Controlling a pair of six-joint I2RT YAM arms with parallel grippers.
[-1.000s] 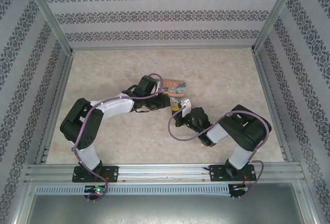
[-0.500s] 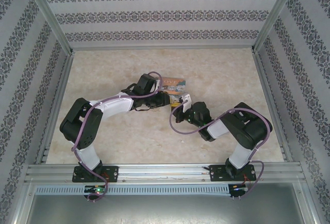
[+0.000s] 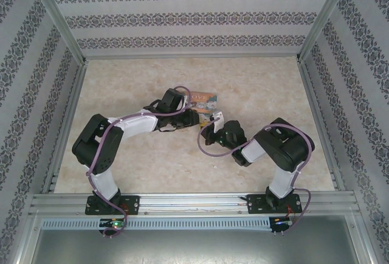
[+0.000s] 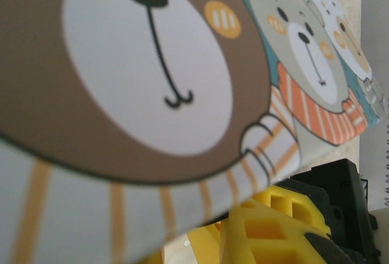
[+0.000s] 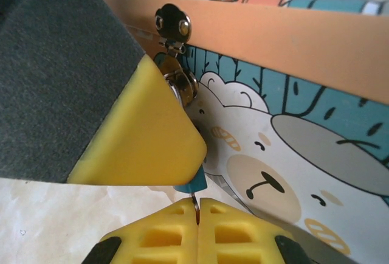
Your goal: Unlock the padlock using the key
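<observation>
The top camera sits high up behind the arms (image 3: 134,123) and looks down and forward. It is far from the tin (image 3: 203,100). It sees the whole tabletop (image 3: 261,81) around the tin, which looks small in the middle.

The left wrist camera is right up against the tin (image 4: 152,63). It looks along the bear picture, and the near part is blurry. One of its fingers (image 4: 273,227) pokes in below the tin.

The right wrist camera is also very near the tin (image 5: 292,124). It faces the side with the clasp (image 5: 173,27), and its fingers (image 5: 158,236) are below the tin.

All three cameras see the tin.
</observation>
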